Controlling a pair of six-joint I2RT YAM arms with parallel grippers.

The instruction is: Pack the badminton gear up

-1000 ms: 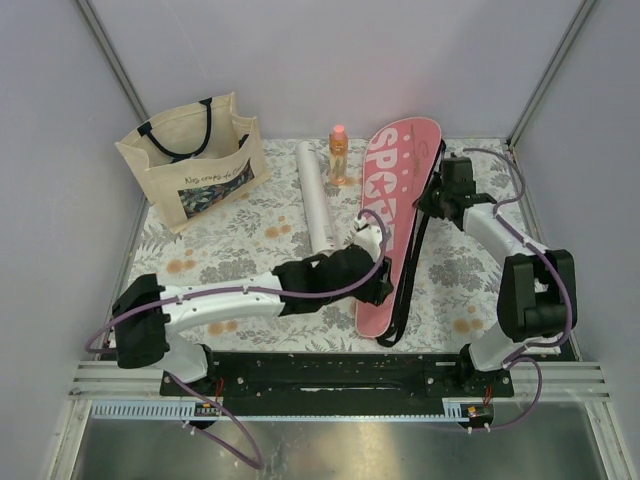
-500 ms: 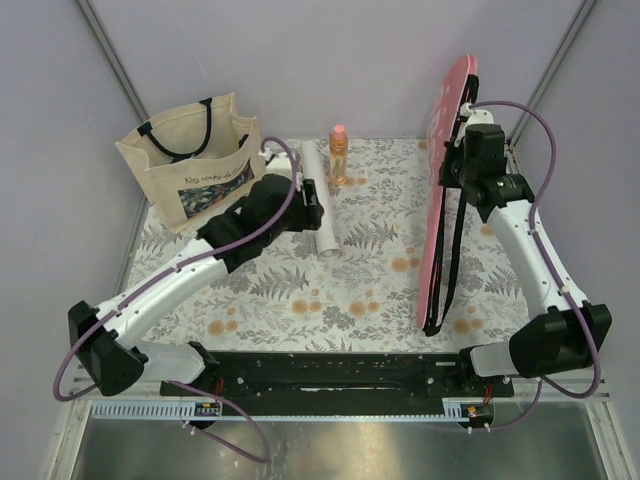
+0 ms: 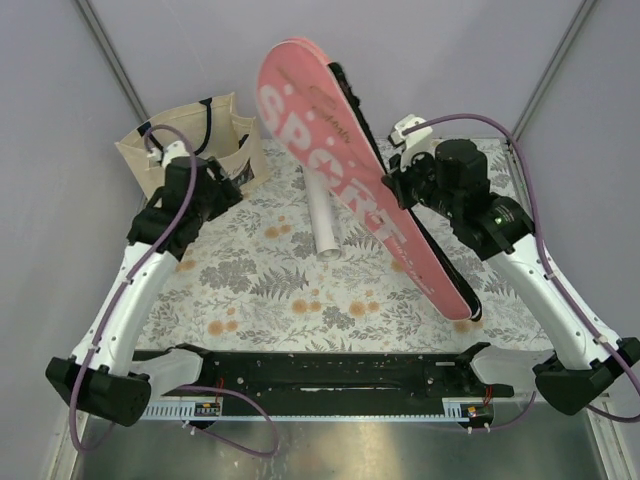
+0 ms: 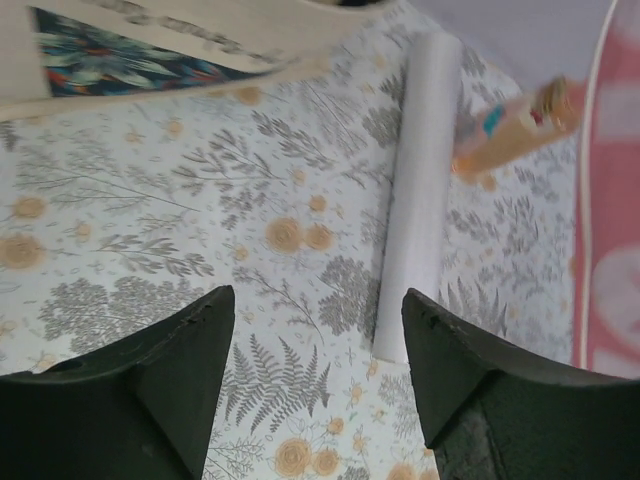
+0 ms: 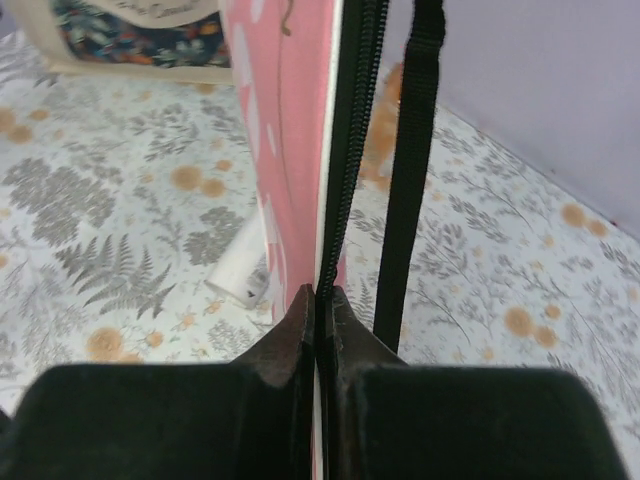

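Note:
The pink cover [image 3: 345, 170] lettered "SPORT" hangs in the air, slanting from the upper left down to the right over the table. My right gripper [image 3: 392, 186] is shut on its black zipper edge [image 5: 345, 150], with the black strap [image 5: 410, 150] dangling beside it. A long white tube [image 3: 322, 215] lies on the floral cloth, partly behind the cover; it also shows ahead and right in the left wrist view [image 4: 418, 190]. My left gripper [image 3: 222, 192] hovers by the tote bag, open [image 4: 318, 293], with nothing between its fingers.
The beige tote bag [image 3: 190, 150] with black straps [image 4: 150, 40] stands at the back left, its printed panel near my left gripper. An orange bottle [image 4: 515, 125] stands to the right of the tube, next to the cover [image 4: 610, 200]. Grey walls close in the back and sides.
The right arm swung the cover from upright at the right edge to a slant across the middle. The left arm moved from the tube to the tote bag, its jaws spreading wider.

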